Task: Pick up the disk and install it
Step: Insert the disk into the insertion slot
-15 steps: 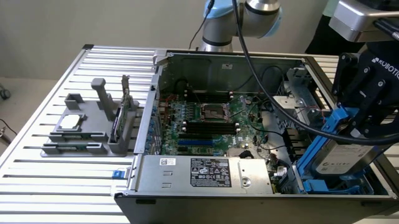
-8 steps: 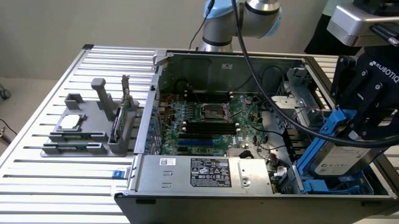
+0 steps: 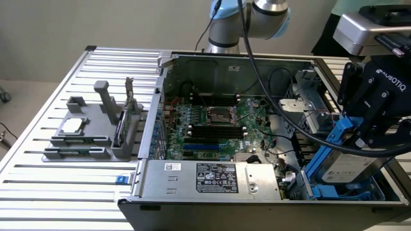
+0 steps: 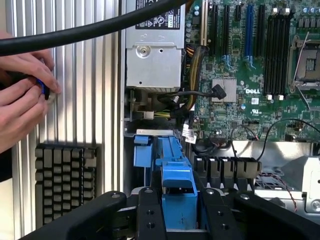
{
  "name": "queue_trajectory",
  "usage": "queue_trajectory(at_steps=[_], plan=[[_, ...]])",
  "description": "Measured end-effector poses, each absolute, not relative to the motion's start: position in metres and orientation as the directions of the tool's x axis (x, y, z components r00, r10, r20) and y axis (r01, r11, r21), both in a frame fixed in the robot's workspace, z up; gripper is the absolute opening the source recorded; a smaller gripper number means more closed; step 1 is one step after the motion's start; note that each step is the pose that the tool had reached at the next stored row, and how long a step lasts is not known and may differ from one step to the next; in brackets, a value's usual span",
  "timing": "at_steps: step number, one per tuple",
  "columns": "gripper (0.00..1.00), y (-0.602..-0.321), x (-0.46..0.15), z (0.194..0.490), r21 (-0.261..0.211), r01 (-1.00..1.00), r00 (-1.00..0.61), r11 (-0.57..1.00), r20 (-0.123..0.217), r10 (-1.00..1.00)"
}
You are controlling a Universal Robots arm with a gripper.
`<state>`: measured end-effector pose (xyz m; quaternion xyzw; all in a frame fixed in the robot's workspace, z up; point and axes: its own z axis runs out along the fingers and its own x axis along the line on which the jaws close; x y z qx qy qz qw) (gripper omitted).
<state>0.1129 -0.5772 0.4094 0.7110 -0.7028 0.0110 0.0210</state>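
The disk (image 3: 345, 166) is a silver-grey drive in a blue plastic carrier. It hangs tilted over the blue drive bay (image 3: 334, 192) at the front corner of the open computer case, on the exterior view's right. My gripper (image 3: 357, 139) is shut on the carrier's upper end. In the wrist view the blue carrier of the disk (image 4: 175, 172) sits clamped between my two black fingers (image 4: 150, 215), with my gripper (image 4: 182, 217) pointing down into the case. The disk's lower end is level with the bay's top; whether it touches the bay I cannot tell.
The case (image 3: 151, 120) holds a green motherboard (image 3: 215, 122) and a silver power supply (image 3: 212, 178). A grey fixture (image 3: 96, 139) with a processor chip and a card stands on the slatted table. A person's hands (image 4: 22, 100) rest beside the case near a black keyboard. A thick black cable (image 4: 90, 30) crosses overhead.
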Motion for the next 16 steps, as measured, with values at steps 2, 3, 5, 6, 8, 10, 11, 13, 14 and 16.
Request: queue_trajectory(at_steps=[2, 3, 5, 6, 8, 10, 11, 13, 14, 16], plan=[[0.33, -0.577, 0.113, 0.406, 0.014, -1.000, 0.012, -0.011, 0.045, -0.999], [0.33, -0.577, 0.113, 0.405, 0.014, -1.000, 0.012, -0.011, 0.045, -0.999], [0.33, -0.577, 0.113, 0.401, 0.014, -1.000, 0.012, -0.011, 0.045, -0.999], [0.33, -0.577, 0.113, 0.399, 0.014, -1.000, 0.012, -0.011, 0.045, -0.999], [0.33, -0.577, 0.113, 0.396, 0.014, -1.000, 0.012, -0.011, 0.045, -0.999], [0.33, -0.577, 0.113, 0.392, 0.014, -1.000, 0.012, -0.011, 0.045, -0.999], [0.33, -0.577, 0.113, 0.390, 0.014, -1.000, 0.012, -0.011, 0.045, -0.999], [0.33, -0.577, 0.113, 0.387, 0.014, -1.000, 0.012, -0.011, 0.045, -0.999], [0.33, -0.577, 0.113, 0.385, 0.014, -1.000, 0.012, -0.011, 0.045, -0.999], [0.33, -0.577, 0.113, 0.382, 0.014, -1.000, 0.012, -0.011, 0.046, -0.999]])
